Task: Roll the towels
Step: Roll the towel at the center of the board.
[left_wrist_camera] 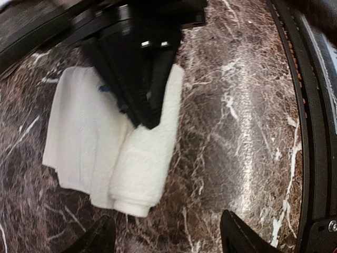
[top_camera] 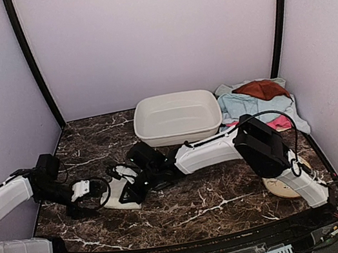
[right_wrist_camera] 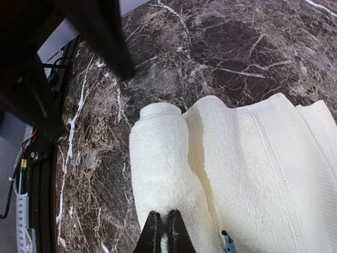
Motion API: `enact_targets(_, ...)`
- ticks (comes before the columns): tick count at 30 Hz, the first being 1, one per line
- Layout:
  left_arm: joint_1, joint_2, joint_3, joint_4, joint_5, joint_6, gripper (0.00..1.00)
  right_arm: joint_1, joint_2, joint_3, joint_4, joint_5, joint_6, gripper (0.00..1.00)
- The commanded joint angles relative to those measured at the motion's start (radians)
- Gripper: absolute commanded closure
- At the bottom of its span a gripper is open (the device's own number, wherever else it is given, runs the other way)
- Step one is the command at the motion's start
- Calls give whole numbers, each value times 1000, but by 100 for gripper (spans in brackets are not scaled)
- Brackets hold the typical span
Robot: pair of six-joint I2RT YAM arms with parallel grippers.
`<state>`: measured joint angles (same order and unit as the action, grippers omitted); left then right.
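A cream-white towel [left_wrist_camera: 84, 137] lies on the marble near the left front, its front part rolled into a tube [left_wrist_camera: 145, 168]. A small blue mark [right_wrist_camera: 227, 242] shows on its flat part. My right gripper [right_wrist_camera: 163, 234] is shut, its tips pinched on the roll [right_wrist_camera: 158, 158]; it reaches across from the right [top_camera: 137, 186]. My left gripper [left_wrist_camera: 168, 240] stands open just short of the roll's end, with nothing between its fingers [left_wrist_camera: 237, 237]. More towels lie piled at the back right: rust-brown [top_camera: 259, 89], light blue [top_camera: 245, 110], pink [top_camera: 280, 122].
A white plastic basin [top_camera: 177, 117] stands at the back middle. A round beige disc [top_camera: 283, 186] lies under the right arm near the front right. The table's black front rail [left_wrist_camera: 310, 132] runs close to the left gripper.
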<state>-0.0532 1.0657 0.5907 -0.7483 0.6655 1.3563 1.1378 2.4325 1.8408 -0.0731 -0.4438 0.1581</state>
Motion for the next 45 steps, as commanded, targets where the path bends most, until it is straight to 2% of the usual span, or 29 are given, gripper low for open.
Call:
enact_targets(1,-131,-5,-18,54,-49,-16,30,-30,67,40,-104,-101,184,100)
enact_targets(5,-219,25,-15,102,-111,-14,31,-41,94,56,-118,-111,224,100)
enact_targets(12,-270,149,11,193,-204,9,40,-63,135,73,-96,-185,315,100)
enact_targets(17,-292,228,41,289,-240,-29,49,-77,140,67,-66,-222,356,100)
enact_targets(21,-302,239,39,321,-251,-31,50,-84,150,69,-71,-247,371,100)
enact_targets(27,-320,229,42,282,-244,-29,50,-99,145,50,-58,-265,401,100)
enact_targets(38,-324,365,66,331,-289,-57,55,-99,129,46,10,-330,458,100)
enact_targets(39,-324,377,70,329,-291,-62,59,-99,126,43,20,-338,465,99)
enact_targets(42,-323,417,95,294,-285,-78,81,-101,95,18,48,-325,465,92)
enact_targets(45,-323,452,132,210,-248,-97,92,-111,6,-48,60,-189,419,81)
